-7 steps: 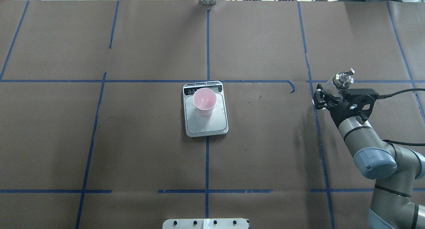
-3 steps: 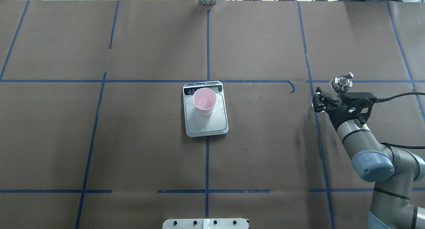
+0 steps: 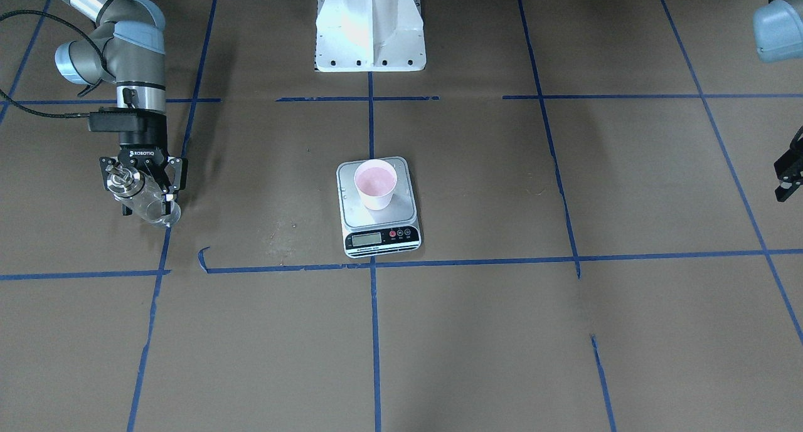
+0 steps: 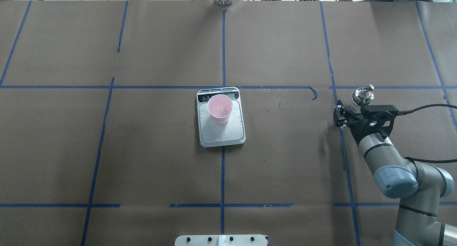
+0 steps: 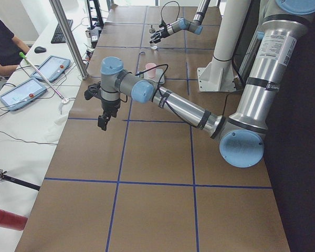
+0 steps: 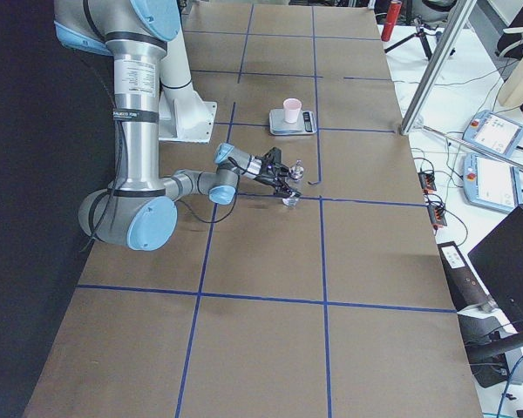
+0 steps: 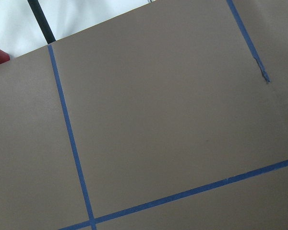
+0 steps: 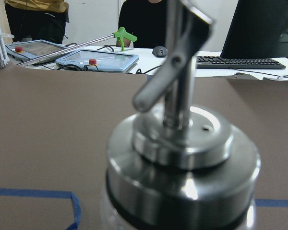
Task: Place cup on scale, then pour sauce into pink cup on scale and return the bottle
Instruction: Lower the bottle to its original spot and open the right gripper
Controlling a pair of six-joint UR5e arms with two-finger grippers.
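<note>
Right end effector (image 3: 145,197) grips bottle (image 4: 361,96), 3 o'clock of scale (image 4: 225,134). Cup (image 4: 219,108) upright on scale. Left end effector (image 3: 789,175): fully open.

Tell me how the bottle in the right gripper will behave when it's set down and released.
The bottle is clear glass: probably rigid, slippery and breakable, so a gentle landing matters. Tall, narrow, with a metal pour-spout cap up top, it may tip if released tilted. Being cylindrical, it would likely roll if it tipped over.
</note>
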